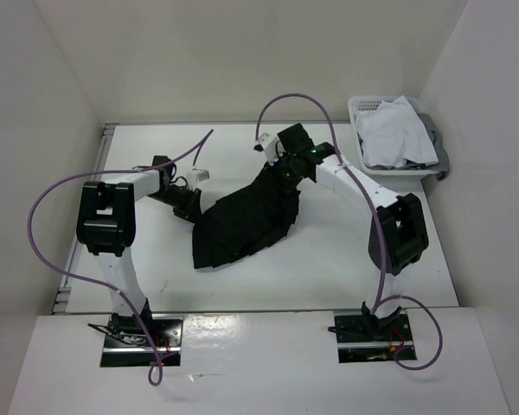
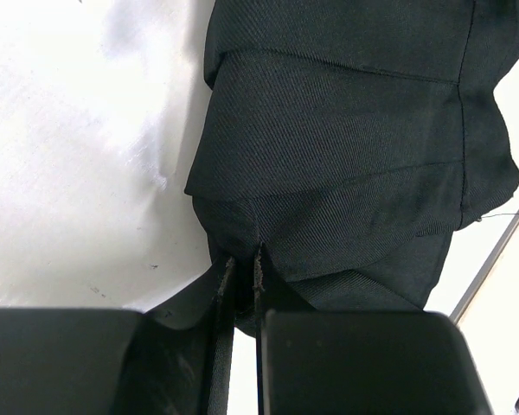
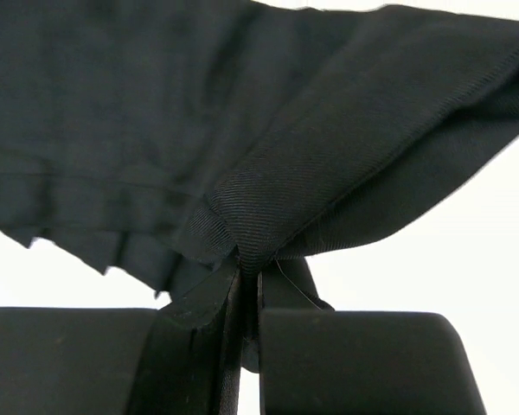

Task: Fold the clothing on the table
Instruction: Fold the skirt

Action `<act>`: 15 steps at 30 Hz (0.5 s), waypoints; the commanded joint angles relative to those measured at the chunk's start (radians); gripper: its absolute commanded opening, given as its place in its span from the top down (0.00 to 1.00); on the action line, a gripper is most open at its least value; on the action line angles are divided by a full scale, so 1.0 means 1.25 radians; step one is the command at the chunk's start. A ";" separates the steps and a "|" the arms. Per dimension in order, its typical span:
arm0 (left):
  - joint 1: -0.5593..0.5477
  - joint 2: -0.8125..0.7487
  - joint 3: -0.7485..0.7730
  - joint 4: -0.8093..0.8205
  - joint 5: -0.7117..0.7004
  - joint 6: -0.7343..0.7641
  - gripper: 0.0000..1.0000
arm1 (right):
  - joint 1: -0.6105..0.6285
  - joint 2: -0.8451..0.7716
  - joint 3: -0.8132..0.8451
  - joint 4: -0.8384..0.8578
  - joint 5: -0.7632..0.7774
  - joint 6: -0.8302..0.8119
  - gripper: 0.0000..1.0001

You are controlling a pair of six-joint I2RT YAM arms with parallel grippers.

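On the white table (image 1: pixel 355 259), near its centre, the black skirt (image 1: pixel 242 223) lies spread, one end pinched by the left gripper (image 1: pixel 187 206), the opposite end pinched by the right gripper (image 1: pixel 284 171).

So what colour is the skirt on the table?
The skirt is plain black, with pleats. The left wrist view shows it best.

The black skirt (image 2: pixel 346 156) I saw was matt woven cloth with a fine diagonal rib. The white table (image 2: pixel 78 156) looked smooth, faintly glossy, with a metal edge rail (image 2: pixel 493 256). My left claw (image 2: pixel 242 264) was matt black.
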 commanded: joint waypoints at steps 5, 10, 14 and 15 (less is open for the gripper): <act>-0.008 0.034 -0.003 0.017 -0.035 0.022 1.00 | 0.109 -0.008 0.063 -0.075 0.046 0.019 1.00; -0.008 0.034 0.004 0.009 -0.028 0.014 1.00 | 0.157 0.029 0.107 -0.102 0.018 0.019 1.00; -0.008 0.042 0.012 0.009 -0.019 0.014 1.00 | 0.197 0.061 0.153 -0.117 0.010 0.026 1.00; -0.008 0.042 0.012 0.009 -0.012 0.014 1.00 | 0.206 0.061 0.160 -0.124 0.010 0.026 1.00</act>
